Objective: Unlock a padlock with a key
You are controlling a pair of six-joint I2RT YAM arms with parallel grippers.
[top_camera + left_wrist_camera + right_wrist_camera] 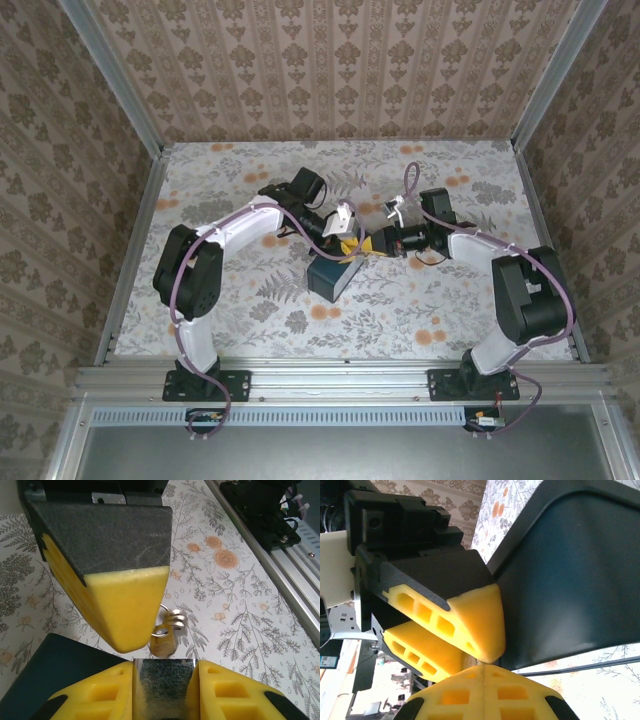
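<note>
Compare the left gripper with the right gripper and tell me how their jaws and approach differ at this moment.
The left gripper has its jaws parted around the silver padlock. The right gripper has its jaws pressed together with no gap. The left gripper reaches in from the left, the right gripper from the right. The right gripper's tip sits beside the brass key, but whether it pinches the key is unclear. Both are yellow and black and meet near the dark box.
</note>
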